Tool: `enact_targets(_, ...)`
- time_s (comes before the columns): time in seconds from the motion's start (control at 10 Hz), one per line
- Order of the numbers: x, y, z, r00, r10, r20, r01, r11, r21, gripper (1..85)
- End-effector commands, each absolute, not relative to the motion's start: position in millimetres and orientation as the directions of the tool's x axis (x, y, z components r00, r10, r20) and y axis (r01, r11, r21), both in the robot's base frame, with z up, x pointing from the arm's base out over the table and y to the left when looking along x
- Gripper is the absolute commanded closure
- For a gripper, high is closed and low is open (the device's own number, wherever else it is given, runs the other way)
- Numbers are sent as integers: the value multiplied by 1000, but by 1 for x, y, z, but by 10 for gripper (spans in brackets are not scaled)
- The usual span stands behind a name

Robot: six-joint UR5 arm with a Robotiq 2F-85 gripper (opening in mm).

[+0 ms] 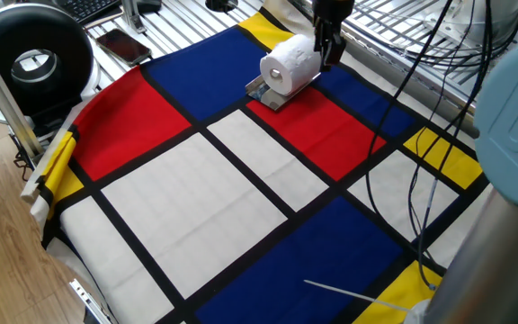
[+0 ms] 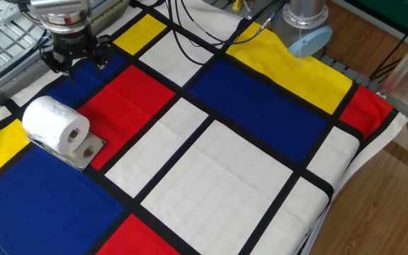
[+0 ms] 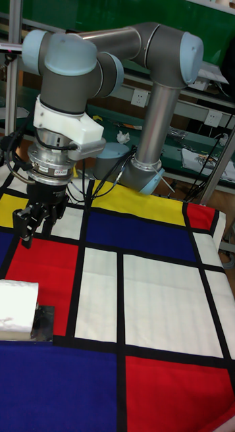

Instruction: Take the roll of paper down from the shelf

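The white roll of paper (image 1: 290, 63) lies on its side on the shelf (image 1: 263, 93), a small shiny metal plate on the chequered cloth. In the other fixed view the roll of paper (image 2: 55, 124) shows its hollow centre, with the shelf (image 2: 88, 153) sticking out under it. My gripper (image 2: 75, 65) hangs open and empty a little beyond the roll, fingers pointing down, high above the blue patch. In one fixed view the gripper (image 1: 328, 49) stands right beside the roll's far end. The tall fixed view shows the gripper (image 3: 35, 226) beyond the roll (image 3: 15, 310).
Slatted metal racks (image 1: 394, 22) run along the far edge behind the gripper. A black round device (image 1: 30, 58) and a phone (image 1: 122, 40) sit at the left corner. Black cables (image 1: 416, 135) trail across the cloth, and the arm's base (image 2: 307, 28) stands at the far side.
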State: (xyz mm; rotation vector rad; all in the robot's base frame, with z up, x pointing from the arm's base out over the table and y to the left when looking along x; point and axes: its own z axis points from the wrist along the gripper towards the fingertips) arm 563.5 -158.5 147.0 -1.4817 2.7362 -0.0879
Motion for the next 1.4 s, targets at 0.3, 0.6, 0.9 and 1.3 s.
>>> enact_targets(0.3,574,-146,147,-563,-824,-65,-822,566,-56,273)
enact_targets(0.6,570,-143,147,-553,-831,-64,-830,556,-41,250)
enact_targets(0.9,581,-147,149,-489,-870,-58,-868,492,-67,250)
enact_targets(1.3,604,-155,145,-425,-904,-43,-901,427,-79,243)
